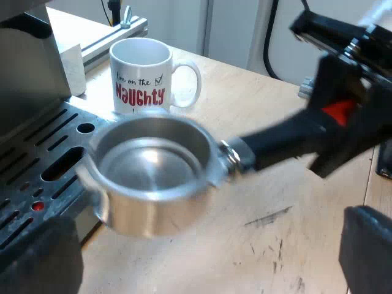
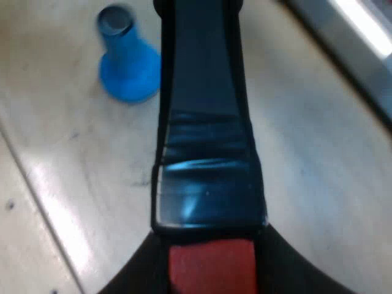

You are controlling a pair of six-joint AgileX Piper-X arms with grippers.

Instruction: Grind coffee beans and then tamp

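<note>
— Black left fingers (image 1: 37, 260) spread open, empty, near the round metal holder (image 1: 153, 214) beside the machine's drip tray (image 1: 55, 141).
— Ground yet?
— No, basket (image 1: 150, 168) bare. Right gripper (image 1: 335, 113) seems clamped on its dark red-ended handle (image 2: 205, 122); blue flared tamper (image 2: 125, 61) waits on the wooden tabletop (image 2: 61, 184).

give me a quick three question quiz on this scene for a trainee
1. True or false: the metal holder is full of coffee grounds.
2. What colour is the tamper? A red, B blue, C black.
3. Fill in: the right claw grips the holder by its ___.

Key: 1 false, its basket is bare metal; 2 B; 3 handle, at the red end.
</note>
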